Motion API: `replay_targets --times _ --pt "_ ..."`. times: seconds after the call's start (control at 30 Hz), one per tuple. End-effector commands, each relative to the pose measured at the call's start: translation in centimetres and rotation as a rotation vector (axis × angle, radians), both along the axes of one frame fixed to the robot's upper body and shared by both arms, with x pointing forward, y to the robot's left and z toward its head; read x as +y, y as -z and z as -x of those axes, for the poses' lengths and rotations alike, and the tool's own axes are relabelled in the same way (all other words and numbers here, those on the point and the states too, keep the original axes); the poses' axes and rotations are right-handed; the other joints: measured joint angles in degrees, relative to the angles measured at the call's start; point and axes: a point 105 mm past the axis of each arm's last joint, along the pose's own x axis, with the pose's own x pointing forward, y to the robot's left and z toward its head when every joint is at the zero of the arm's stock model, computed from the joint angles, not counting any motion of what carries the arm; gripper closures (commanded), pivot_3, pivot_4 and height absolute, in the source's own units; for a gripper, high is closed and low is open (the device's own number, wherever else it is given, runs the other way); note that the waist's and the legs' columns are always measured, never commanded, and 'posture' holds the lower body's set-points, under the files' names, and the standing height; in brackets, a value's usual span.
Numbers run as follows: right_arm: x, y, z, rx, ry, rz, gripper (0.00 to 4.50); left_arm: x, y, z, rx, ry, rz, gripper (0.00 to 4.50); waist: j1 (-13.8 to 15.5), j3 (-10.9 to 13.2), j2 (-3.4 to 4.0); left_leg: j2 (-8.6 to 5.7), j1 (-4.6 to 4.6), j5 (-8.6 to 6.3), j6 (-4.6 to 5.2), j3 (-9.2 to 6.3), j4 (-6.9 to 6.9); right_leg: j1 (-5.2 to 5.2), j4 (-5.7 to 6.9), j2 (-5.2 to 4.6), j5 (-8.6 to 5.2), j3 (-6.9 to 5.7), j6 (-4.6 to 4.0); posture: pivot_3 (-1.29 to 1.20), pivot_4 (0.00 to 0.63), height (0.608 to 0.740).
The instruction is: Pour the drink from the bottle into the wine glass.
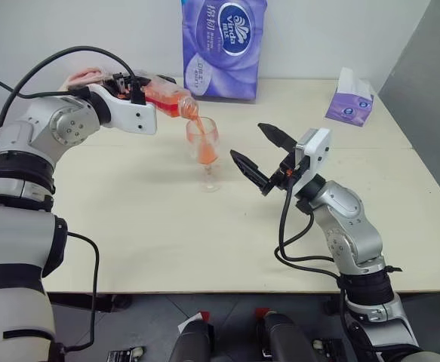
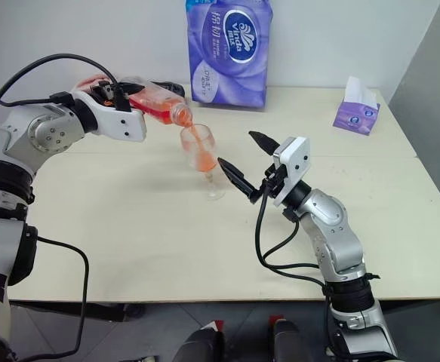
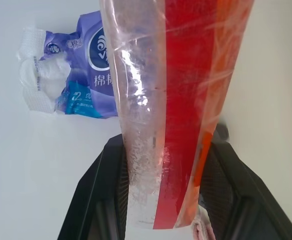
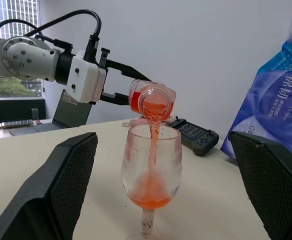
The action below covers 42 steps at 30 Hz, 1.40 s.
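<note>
Orange-red drink [image 4: 154,112] streaming from tipped bottle [image 1: 168,100] into wine glass [image 1: 204,151]; thin stream falls from bottle mouth, just above glass rim, and pools in bottom of bowl. Inner wall of bowl streaked w/ splashes. Bottle held roughly horizontal, neck angled slightly down, cap off; liquid left lying along its lower side. Left gripper [image 1: 140,90] w/ jaws clenched on bottle body, arm reaching in from left over desk [image 1: 129,234]. Wine glass upright on its foot near desk centre, apart from everything else on the surface. Right gripper [image 1: 263,158] just right of glass, pointing toward it, jaws released and spread wide, not touching glass; glass seen between the two fingers in right wrist view. Purple tissue pack [image 1: 223,47] standing at far edge of desk behind glass; small purple tissue box [image 1: 349,99] at far right corner. Black controller [image 4: 195,136] lying on desk beyond glass.
</note>
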Motion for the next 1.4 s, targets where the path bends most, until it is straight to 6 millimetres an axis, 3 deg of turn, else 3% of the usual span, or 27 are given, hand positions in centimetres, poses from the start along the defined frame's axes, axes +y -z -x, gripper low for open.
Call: replay_targets --times 0.03,1.0,1.4 --pt "0.3 -1.2 0.6 -0.049 -0.013 -0.012 0.0 0.4 -2.9 0.5 -0.088 -0.003 0.002 2.87 0.0 0.0 0.0 0.0 0.0 0.0 0.0 0.0 0.0 0.0 0.0 0.0 0.0 0.0 0.0 0.0 0.15 0.74" --pt "-0.3 -1.0 0.4 -0.038 0.007 -0.005 0.0 0.1 -3.3 0.2 -0.107 -0.009 0.004 2.87 0.0 0.0 0.0 -0.01 0.0 0.0 0.0 0.02 0.01 0.0 0.01 0.0 0.0 0.0 0.0 0.0 0.15 0.74" --pt "-0.4 -0.8 0.2 -0.034 0.008 0.01 0.0 -0.9 -3.4 0.4 -0.026 0.064 0.266 2.87 -0.1 0.0 0.0 0.0 0.0 0.0 0.0 0.03 0.03 0.0 0.03 0.0 0.0 0.0 0.0 0.0 0.15 0.74"
